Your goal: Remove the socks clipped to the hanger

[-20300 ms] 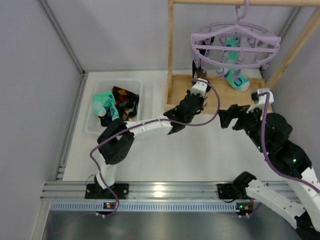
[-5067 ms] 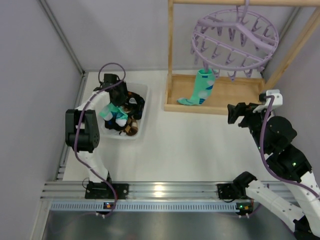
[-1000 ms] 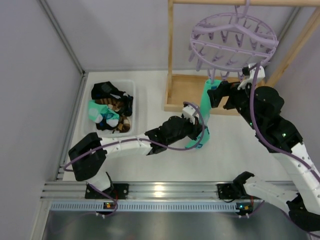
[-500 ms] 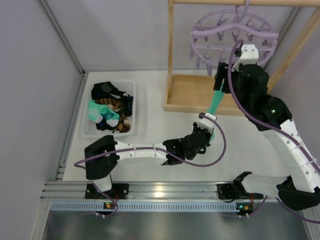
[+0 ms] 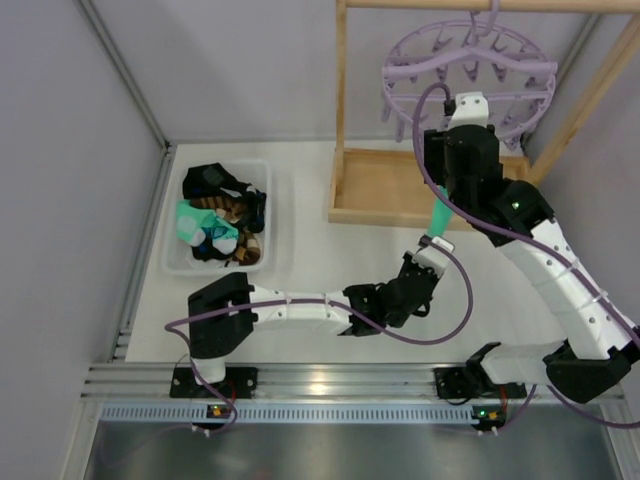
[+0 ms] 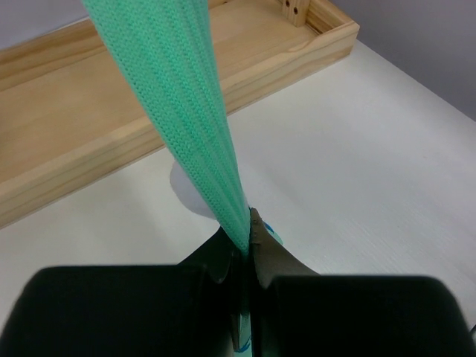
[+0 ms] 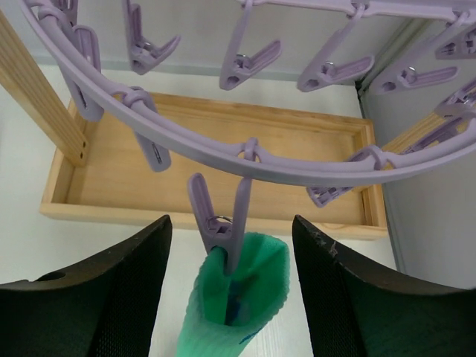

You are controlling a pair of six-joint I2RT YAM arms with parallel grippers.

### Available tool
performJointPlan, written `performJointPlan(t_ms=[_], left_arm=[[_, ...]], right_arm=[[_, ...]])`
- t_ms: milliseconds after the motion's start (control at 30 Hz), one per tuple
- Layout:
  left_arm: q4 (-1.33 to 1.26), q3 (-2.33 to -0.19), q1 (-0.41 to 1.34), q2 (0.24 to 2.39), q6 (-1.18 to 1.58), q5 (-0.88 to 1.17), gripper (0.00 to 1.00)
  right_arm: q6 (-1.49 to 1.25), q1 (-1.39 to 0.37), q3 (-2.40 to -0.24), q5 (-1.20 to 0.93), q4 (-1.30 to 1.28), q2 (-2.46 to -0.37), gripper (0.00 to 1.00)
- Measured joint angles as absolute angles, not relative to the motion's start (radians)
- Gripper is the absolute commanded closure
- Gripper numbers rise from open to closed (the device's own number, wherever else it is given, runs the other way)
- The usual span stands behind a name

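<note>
Mint-green sock point(image 6: 178, 97) stretches taut from the left pincer point(image 6: 242, 249) clenched on it up to a clip point(image 7: 219, 216) of the hanger point(image 7: 186, 128); right pincer point(image 7: 230, 223) released, flanking that clip

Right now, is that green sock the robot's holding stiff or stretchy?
Probably stretchy and floppy: the green sock runs as a taut, narrowed knit band from the left gripper. Likely light, since one small clip holds its cuff. It may spring back once released.
</note>
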State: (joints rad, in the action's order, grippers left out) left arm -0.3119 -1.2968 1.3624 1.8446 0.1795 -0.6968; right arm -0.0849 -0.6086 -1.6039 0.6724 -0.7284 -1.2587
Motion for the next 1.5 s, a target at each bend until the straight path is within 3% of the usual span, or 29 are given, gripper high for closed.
performJointPlan(t_ms=[833,1033,1200,1367,1433,1500], left_arm=[[-0.308,-1.327,1.39,1.858,0.175,-0.693,1.0],[-0.306,-1.328,1.39,1.858,0.173,-0.693,1.0],[-0.301,-1.328,1.391,1.86,0.173,-0.692,1.0],[-0.278,-1.318,1.404,1.875,0.189,-0.695,1.0],[-0.261,-1.305,1.407,1.875,0.2,-0.701,1.0],[-0.244,-1.292,1.407,1.875,0.215,-0.712,1.0]], right_arm=[[0.007,-0.62,-1.576,0.813,-0.651,-1.314,0.45],[0.032,-0.62,-1.557,0.836,-0.621,-1.325,0.56],[0.042,-0.62,-1.557,0.84,-0.601,-1.326,0.8],[0.042,-0.62,-1.557,0.837,-0.583,-1.325,0.78],[0.041,-0.62,-1.553,0.833,-0.575,-1.325,0.61],[0.035,-0.62,-1.542,0.825,-0.569,-1.321,0.53]])
